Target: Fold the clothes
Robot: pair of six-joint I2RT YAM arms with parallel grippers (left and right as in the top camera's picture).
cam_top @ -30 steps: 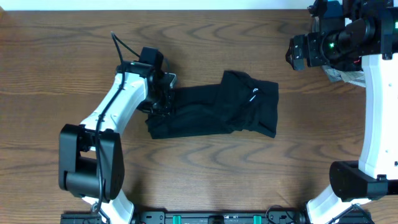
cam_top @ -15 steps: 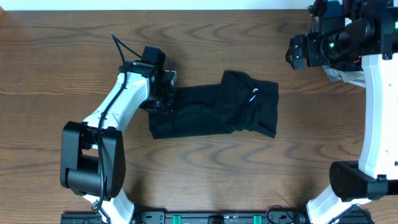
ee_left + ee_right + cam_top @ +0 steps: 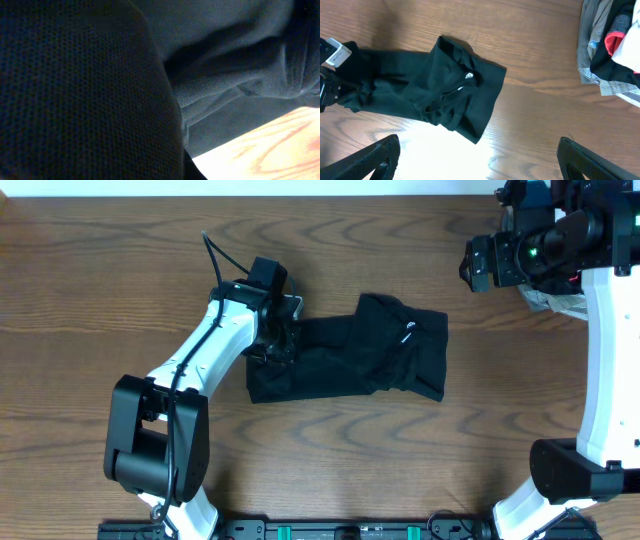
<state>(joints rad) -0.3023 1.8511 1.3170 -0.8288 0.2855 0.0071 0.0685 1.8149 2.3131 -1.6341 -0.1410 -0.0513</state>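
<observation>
Black T-shirt [image 3: 350, 362] lies bunched at the centre of the table [image 3: 90, 260]. Its small white logo [image 3: 411, 330], toward 2 o'clock, is too small to read. Left gripper [image 3: 280, 340] is at the shirt's 9 o'clock edge, jaws hidden, cannot tell. Right gripper [image 3: 478, 140], at 2 o'clock, is spread wide and empty.

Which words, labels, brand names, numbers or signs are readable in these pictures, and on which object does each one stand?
No readable text in any view.
White logo mark on the black T-shirt: only a small mark, too small to read as letters.
Heap of garments at the right of the right wrist view: no print or label can be made out.
</observation>
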